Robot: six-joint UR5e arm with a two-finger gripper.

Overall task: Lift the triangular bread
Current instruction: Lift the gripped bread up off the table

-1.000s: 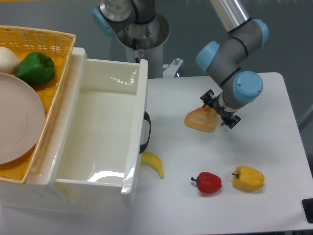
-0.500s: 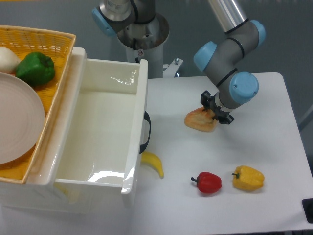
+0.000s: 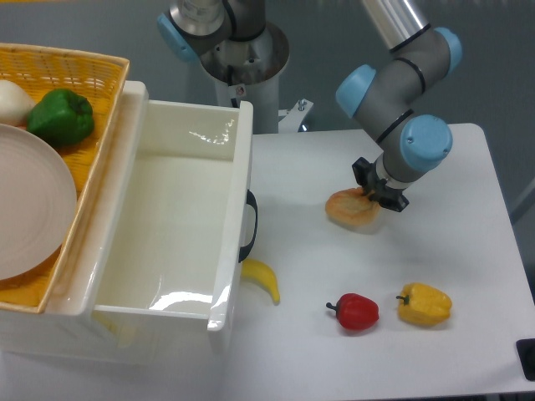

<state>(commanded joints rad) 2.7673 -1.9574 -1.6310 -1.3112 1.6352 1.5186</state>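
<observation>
The triangular bread [image 3: 350, 210] is golden-tan with browner edges and sits right of the table's middle, appearing tilted or slightly raised. My gripper [image 3: 378, 192] is at the bread's right end with its black fingers closed on that end. The arm's grey and blue wrist [image 3: 414, 146] hangs just above it and hides part of the fingers.
A red pepper [image 3: 355, 311] and a yellow bell pepper [image 3: 425, 304] lie near the front. A small banana [image 3: 263, 278] lies beside the white bin [image 3: 219, 251]. A wicker basket [image 3: 88, 71] at left holds a plate, a green pepper and a white item.
The gripper closed on the bread's right end and shifted slightly right and forward, carrying the bread with it. The bread now looks narrower, more tilted.
</observation>
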